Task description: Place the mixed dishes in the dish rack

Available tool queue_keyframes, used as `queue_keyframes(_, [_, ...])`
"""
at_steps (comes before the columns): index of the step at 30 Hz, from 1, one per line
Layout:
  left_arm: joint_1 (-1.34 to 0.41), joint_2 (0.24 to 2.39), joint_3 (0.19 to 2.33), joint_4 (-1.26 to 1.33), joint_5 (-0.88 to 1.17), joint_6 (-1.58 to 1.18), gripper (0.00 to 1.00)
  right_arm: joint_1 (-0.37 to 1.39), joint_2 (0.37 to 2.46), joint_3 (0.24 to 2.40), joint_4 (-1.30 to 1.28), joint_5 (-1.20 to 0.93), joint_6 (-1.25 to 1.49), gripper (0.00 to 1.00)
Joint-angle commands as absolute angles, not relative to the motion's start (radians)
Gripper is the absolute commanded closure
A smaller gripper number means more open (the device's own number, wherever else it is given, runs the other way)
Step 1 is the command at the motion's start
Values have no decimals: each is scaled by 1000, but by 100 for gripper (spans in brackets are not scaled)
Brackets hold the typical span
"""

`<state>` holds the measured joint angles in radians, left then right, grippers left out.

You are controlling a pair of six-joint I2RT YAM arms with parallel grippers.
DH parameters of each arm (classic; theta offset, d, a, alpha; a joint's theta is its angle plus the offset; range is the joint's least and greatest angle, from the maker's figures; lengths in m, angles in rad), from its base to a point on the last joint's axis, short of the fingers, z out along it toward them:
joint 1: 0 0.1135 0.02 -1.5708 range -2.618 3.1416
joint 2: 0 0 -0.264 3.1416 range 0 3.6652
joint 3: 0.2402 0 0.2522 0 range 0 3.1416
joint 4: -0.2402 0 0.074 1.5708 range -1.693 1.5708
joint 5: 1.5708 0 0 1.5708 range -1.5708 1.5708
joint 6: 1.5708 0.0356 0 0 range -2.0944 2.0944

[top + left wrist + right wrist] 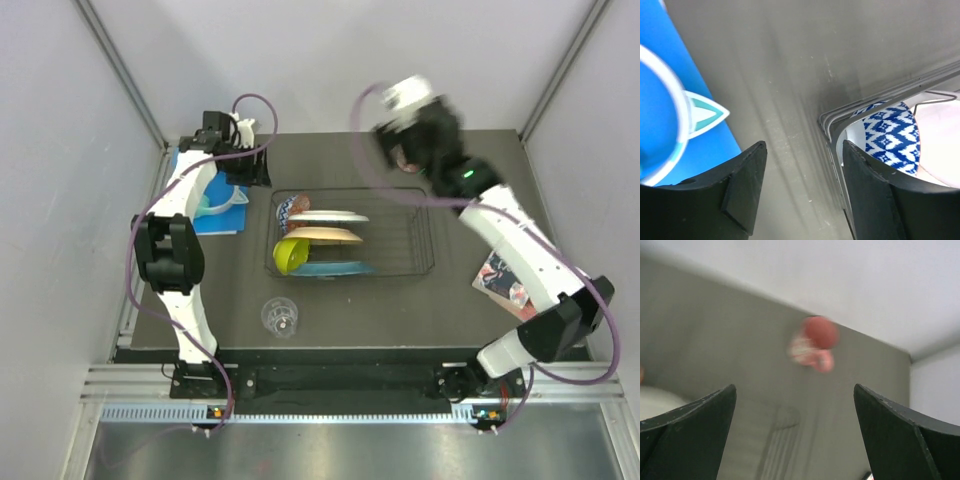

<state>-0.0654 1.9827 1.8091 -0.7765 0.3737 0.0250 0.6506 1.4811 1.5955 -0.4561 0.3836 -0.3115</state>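
Item: pink mug (815, 342), blurred, beyond the rack's (428, 232) far side, straight ahead of the right gripper (794, 390) (nearer arm; jaws wide apart, empty); left gripper (804, 145) parted, empty, at the rack's far-left corner.

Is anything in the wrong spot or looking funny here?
Two dishes sit outside the dish rack: the small clear glass stands alone on the table in front of it, and the pink mug sits near the far edge. Nothing looks spilled or broken.
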Motion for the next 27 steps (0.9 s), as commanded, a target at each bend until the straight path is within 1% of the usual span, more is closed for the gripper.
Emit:
queue_keyframes(1, [-34, 1928, 1913, -795, 385, 15, 31, 281, 1564, 1773, -447, 169, 202, 0])
queue_keyframes(2, [-25, 1924, 1922, -799, 387, 15, 31, 250, 1710, 1949, -504, 173, 193, 0])
queue_keyframes(4, [-11, 1910, 1933, -798, 396, 11, 29, 245, 1848, 2131, -607, 253, 152, 0])
queue_keyframes(5, [-8, 1905, 1934, -798, 408, 6, 27, 236, 1930, 2223, -595, 267, 134, 0])
queue_keyframes(7, [31, 1898, 1940, -804, 431, 3, 26, 229, 1995, 2282, -531, 270, 143, 0])
queue_keyframes(8, [56, 1896, 1942, -804, 445, -12, 21, 229, 2056, 2343, -514, 271, 149, 0])
queue_keyframes(10, [81, 1891, 1940, -808, 486, -52, 9, 239, 2109, 2388, -453, 249, 140, 0])
queue_keyframes(11, [101, 1891, 1939, -811, 497, -58, 2, 248, 2156, 2390, -433, 239, 138, 0])
queue_keyframes(12, [109, 1890, 1937, -813, 512, -64, 1, 250, 2181, 2394, -404, 230, 138, 2])
queue_keyframes(15, [121, 1875, 1924, -816, 511, -60, 1, 248, 2275, 2413, -391, 195, 150, 7])
queue_keyframes(17, [123, 1864, 1914, -818, 514, -58, 1, 249, 2305, 2392, -391, 187, 149, 6])
queue_keyframes(22, [123, 1845, 1905, -813, 534, -66, 1, 244, 2304, 2281, -370, 235, 129, 7])
queue_keyframes(27, [124, 1835, 1876, -788, 537, -81, 1, 249, 2299, 2223, -351, 212, 75, 8])
